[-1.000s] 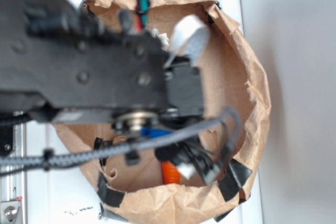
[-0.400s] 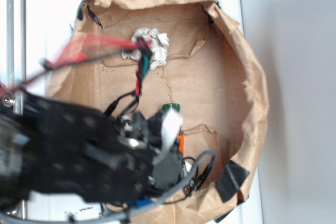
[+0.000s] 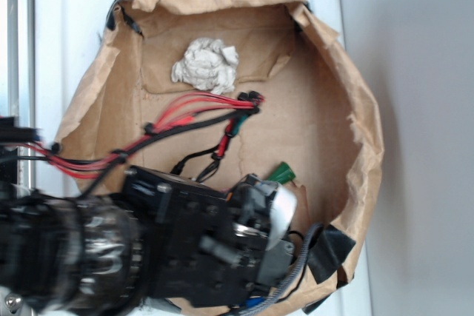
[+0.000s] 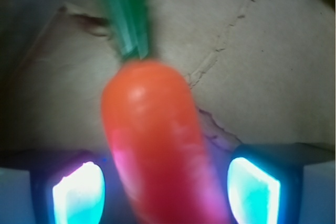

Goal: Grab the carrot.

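one carrot (image 4: 157, 145) lies between the claw (image 4: 165, 187) fingers, long axis running away from the claw, green stem pointing outward. the fingers stand apart on either side; whether they touch it, i cannot tell. beyond, one paper wad (image 3: 205, 66) shares the brown paper bag (image 3: 355, 109) on the white worktop (image 3: 70, 27).

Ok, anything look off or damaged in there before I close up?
Nothing wrong with the carrot; it lies whole between the open pincer pads. The brown paper liner is creased, and a crumpled paper wad sits apart.
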